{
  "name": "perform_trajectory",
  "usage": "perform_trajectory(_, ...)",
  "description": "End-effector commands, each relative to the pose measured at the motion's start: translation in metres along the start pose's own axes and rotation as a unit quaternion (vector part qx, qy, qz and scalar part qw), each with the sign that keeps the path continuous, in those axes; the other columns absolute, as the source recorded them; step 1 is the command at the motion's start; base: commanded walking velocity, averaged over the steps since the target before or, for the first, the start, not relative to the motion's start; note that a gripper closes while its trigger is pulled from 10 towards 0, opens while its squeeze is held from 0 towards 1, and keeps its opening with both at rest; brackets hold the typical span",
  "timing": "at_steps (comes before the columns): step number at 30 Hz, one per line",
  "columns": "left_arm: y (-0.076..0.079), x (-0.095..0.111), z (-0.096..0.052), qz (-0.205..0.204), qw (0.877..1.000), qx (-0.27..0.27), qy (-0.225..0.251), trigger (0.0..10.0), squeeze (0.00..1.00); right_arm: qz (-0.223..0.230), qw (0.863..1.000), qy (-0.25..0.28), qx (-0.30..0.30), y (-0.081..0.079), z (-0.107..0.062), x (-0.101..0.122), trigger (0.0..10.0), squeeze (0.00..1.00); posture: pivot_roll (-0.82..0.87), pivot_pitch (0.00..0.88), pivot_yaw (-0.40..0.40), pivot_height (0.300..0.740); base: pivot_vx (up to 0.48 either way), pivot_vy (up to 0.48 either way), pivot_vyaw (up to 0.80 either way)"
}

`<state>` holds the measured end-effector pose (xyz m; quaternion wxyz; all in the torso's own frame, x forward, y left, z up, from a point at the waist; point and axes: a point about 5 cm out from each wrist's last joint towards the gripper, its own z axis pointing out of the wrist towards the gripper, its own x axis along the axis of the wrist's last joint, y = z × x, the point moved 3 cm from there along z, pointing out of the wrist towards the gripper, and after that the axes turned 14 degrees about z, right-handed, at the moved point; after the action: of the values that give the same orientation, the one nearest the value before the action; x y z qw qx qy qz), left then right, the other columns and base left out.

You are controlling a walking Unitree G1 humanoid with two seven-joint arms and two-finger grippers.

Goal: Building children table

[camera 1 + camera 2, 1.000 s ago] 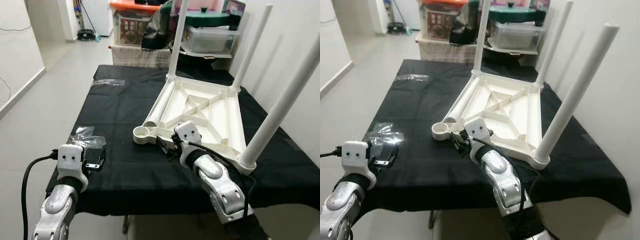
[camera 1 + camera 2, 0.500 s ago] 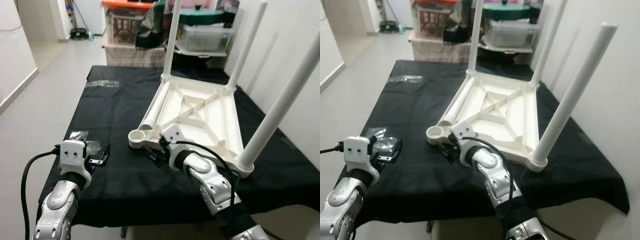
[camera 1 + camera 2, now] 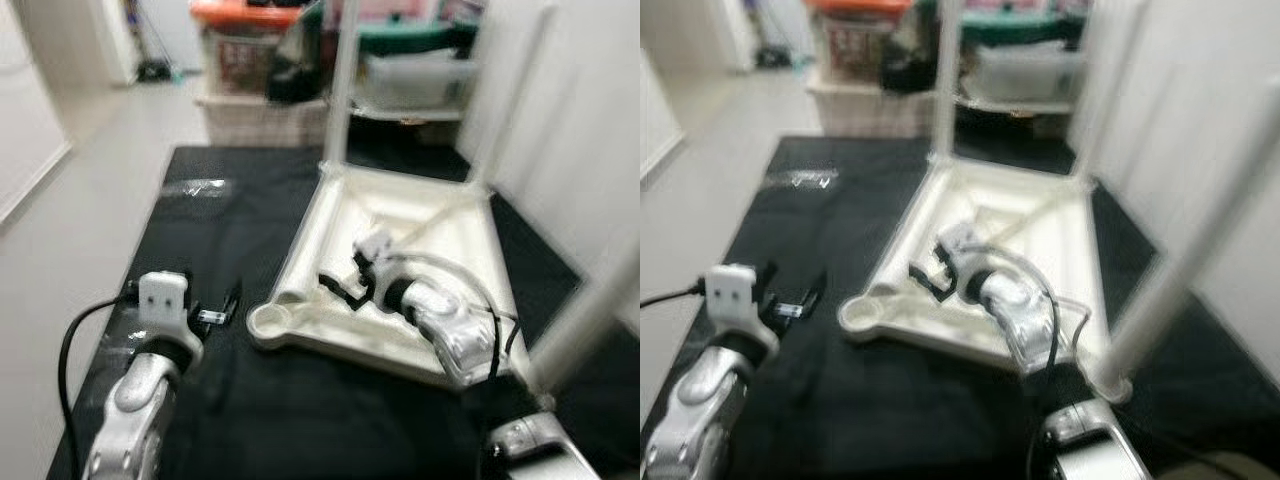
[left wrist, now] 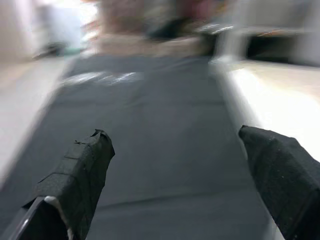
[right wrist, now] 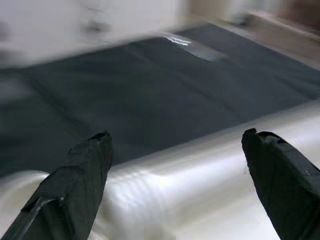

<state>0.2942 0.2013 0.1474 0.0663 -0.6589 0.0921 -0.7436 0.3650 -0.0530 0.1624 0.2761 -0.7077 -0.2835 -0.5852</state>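
Children's table (image 3: 420, 260), upside down on the black-clothed table (image 3: 230, 220) with legs up, looks light, stiff, smooth plastic, best held by its rim or loose leg (image 3: 308, 235), over which the right gripper (image 3: 340, 285) hovers wide open, empty; left gripper (image 3: 222, 305) open too.

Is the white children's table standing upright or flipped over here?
Flipped over. The white table lies top-down on the black cloth, ribbed underside facing up, with a leg pointing upward.
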Motion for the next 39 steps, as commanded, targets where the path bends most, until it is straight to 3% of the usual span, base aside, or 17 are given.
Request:
perform_trajectory(1, 0.009, 0.005, 0.001, -0.006, 1.000, -0.018, 0.009, 10.0, 0.00, 0.000, 0.999, -0.026, 0.030, 0.009, -0.015, -0.008, 10.0, 0.00, 0.08, 0.000, -0.095, 0.740, 0.000, 0.000, 0.00)
perform_trajectory(4, 0.009, 0.005, 0.000, -0.006, 1.000, -0.019, 0.009, 10.0, 0.00, -0.006, 0.997, -0.040, 0.059, 0.007, -0.020, -0.010, 10.0, 0.00, 0.08, 0.000, -0.098, 0.740, 0.000, 0.000, 0.00)
perform_trajectory(7, 0.009, 0.004, -0.001, -0.007, 1.000, -0.019, 0.007, 10.0, 0.00, -0.020, 0.988, -0.088, 0.126, 0.008, -0.034, -0.021, 10.0, 0.00, 0.08, 0.000, -0.100, 0.740, 0.000, 0.000, 0.00)
perform_trajectory(16, 0.008, 0.002, -0.003, -0.008, 1.000, -0.016, 0.003, 10.0, 0.00, -0.012, 0.977, -0.135, 0.163, 0.008, -0.045, -0.039, 10.0, 0.00, 0.08, 0.000, -0.109, 0.740, 0.000, 0.000, 0.00)
perform_trajectory(22, 0.005, 0.000, -0.004, -0.007, 1.000, -0.016, -0.002, 10.0, 0.00, 0.013, 0.963, -0.177, 0.200, -0.003, -0.050, -0.062, 10.0, 0.00, 0.09, 0.000, -0.107, 0.740, 0.000, 0.000, 0.00)
perform_trajectory(26, 0.003, 0.000, -0.004, -0.005, 1.000, -0.014, -0.003, 10.0, 0.00, 0.009, 0.962, -0.213, 0.170, 0.005, -0.047, -0.076, 10.0, 0.00, 0.09, 0.000, -0.107, 0.740, 0.000, 0.000, 0.00)
perform_trajectory(28, 0.003, 0.000, -0.003, -0.005, 1.000, -0.013, -0.003, 10.0, 0.00, 0.010, 0.963, -0.239, 0.126, 0.013, -0.042, -0.087, 10.0, 0.00, 0.09, 0.000, -0.106, 0.740, 0.000, 0.000, 0.00)
perform_trajectory(32, 0.005, 0.000, -0.002, -0.007, 1.000, -0.015, -0.002, 10.0, 0.00, 0.019, 0.965, -0.240, 0.104, 0.015, -0.035, -0.090, 10.0, 0.00, 0.09, 0.000, -0.105, 0.740, 0.000, 0.000, 0.00)
perform_trajectory(39, 0.004, 0.001, -0.002, -0.006, 1.000, -0.015, 0.000, 10.0, 0.00, 0.024, 0.965, -0.230, 0.121, 0.010, -0.031, -0.088, 10.0, 0.00, 0.09, 0.000, -0.109, 0.740, 0.000, 0.000, 0.00)
